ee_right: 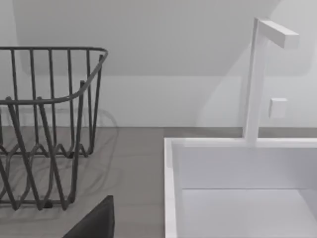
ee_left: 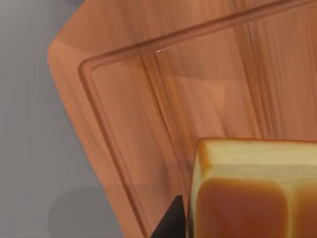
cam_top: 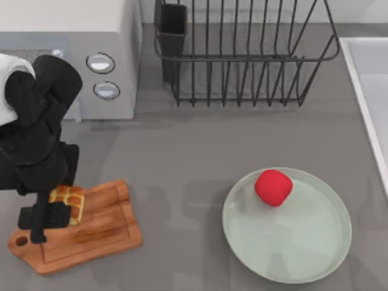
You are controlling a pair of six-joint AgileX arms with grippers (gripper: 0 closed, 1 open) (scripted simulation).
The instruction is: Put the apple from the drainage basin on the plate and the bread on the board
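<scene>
The red apple (cam_top: 273,187) lies on the pale green plate (cam_top: 315,242), near its far left rim. The golden-brown bread (cam_top: 71,200) is held just above the far left part of the wooden board (cam_top: 103,233). My left gripper (cam_top: 50,217) is down over the bread and shut on it. In the left wrist view a dark fingertip (ee_left: 171,224) presses against the side of the bread (ee_left: 252,193), just above the board (ee_left: 163,99). One dark finger (ee_right: 94,223) of my parked right gripper points towards the sink.
The empty dark wire drainage basin (cam_top: 242,60) stands at the back centre, also seen from the right wrist (ee_right: 49,129). A grey microwave (cam_top: 73,54) is at the back left. A white sink (cam_top: 370,91) with a tap (ee_right: 257,79) runs along the right edge.
</scene>
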